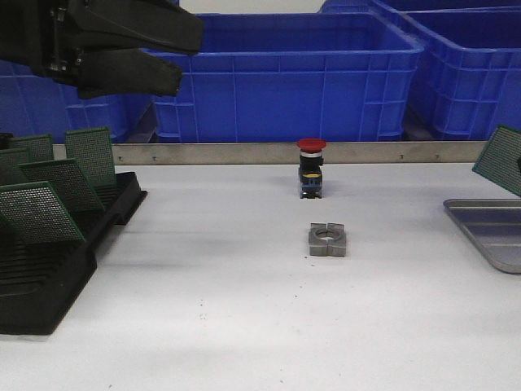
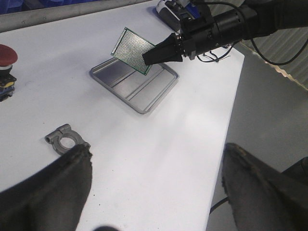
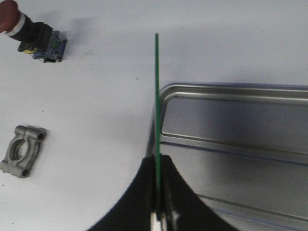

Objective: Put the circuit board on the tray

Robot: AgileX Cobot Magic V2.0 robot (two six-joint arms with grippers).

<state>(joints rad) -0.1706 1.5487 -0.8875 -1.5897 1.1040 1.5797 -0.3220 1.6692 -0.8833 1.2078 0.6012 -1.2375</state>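
My right fingers [image 3: 158, 211] pinch the circuit board [image 2: 132, 50] above the tray [image 2: 120, 86]; next, lower it flat. Left fingers [image 2: 154, 183] gape empty.

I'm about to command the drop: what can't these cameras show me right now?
- Front view: the tray and held circuit board are cut off by the right edge; the right gripper is out of frame.
- Right wrist view: the board appears edge-on, so its face is unreadable.
- Board-to-tray height: unclear in all views.

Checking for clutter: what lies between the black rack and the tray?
In the front view, the metal clamp block and the red-topped piece lie between the black rack and tray.
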